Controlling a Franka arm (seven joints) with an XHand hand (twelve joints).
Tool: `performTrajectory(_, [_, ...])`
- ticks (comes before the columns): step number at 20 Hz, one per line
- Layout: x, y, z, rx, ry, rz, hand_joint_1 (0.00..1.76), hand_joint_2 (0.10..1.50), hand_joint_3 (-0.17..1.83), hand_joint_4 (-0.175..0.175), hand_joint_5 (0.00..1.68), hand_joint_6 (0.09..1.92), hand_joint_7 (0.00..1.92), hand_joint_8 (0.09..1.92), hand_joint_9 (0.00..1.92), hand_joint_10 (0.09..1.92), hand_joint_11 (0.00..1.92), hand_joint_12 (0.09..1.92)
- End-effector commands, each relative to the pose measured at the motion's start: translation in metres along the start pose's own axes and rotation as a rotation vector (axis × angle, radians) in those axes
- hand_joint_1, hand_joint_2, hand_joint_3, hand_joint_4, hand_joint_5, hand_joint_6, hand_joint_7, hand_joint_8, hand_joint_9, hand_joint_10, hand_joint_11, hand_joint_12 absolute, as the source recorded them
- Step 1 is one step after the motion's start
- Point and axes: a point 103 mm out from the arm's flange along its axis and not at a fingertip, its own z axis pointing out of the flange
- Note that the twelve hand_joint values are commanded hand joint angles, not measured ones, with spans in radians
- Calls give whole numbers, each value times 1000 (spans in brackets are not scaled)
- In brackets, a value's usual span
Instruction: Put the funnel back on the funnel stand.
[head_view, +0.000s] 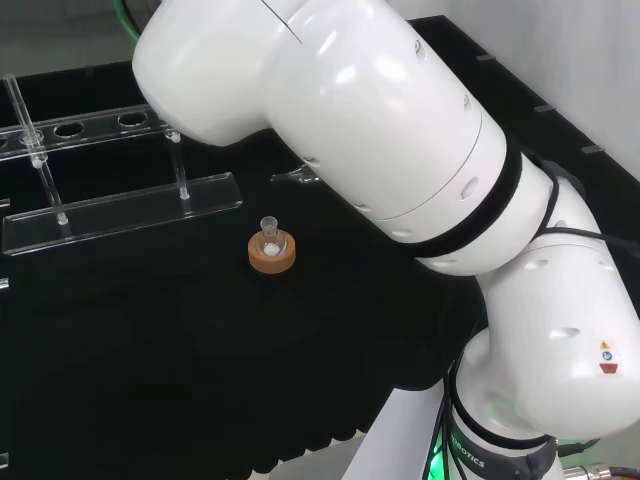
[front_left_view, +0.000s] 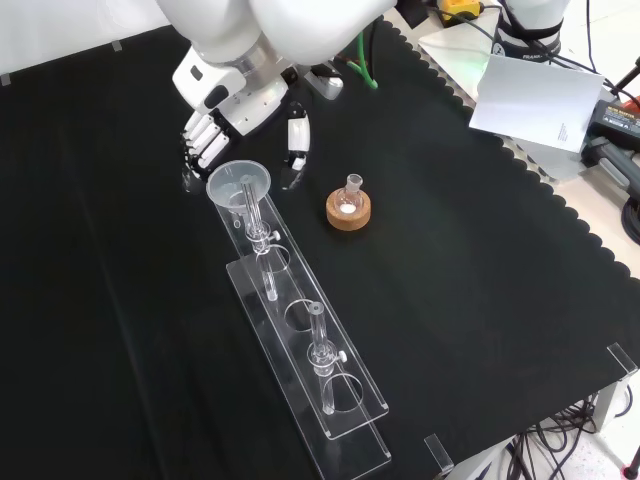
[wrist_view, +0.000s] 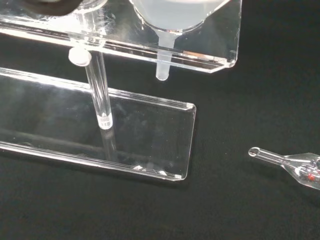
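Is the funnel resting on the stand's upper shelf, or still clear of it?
Touching. In the wrist view the funnel sits in the upper shelf of the funnel stand, its stem hanging through the hole.

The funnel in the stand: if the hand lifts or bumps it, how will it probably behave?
The funnel looks like thin translucent plastic, so probably light and stiff. Its wide mouth sits above a narrow stem through the stand's end hole, so a sideways bump may tilt it. Its smooth cone could slip between the fingers of the hand, which seem straight beside it.
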Motion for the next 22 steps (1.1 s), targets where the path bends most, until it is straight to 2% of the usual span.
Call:
performTrajectory(1, [-2, -29, -11, -45, -6, -4, 625, 677, 401, -50, 191, 87, 0, 573, 199, 725, 253, 1395])
performTrajectory(12, [-33, -102, -33, -121, 42, 57, 618, 684, 384, -55, 216, 87, 38, 618, 244, 731, 274, 1388])
performTrajectory(22, [-74, -155, -20, -156, 85, 106, 614, 698, 380, -56, 243, 87, 80, 652, 291, 726, 310, 1380])
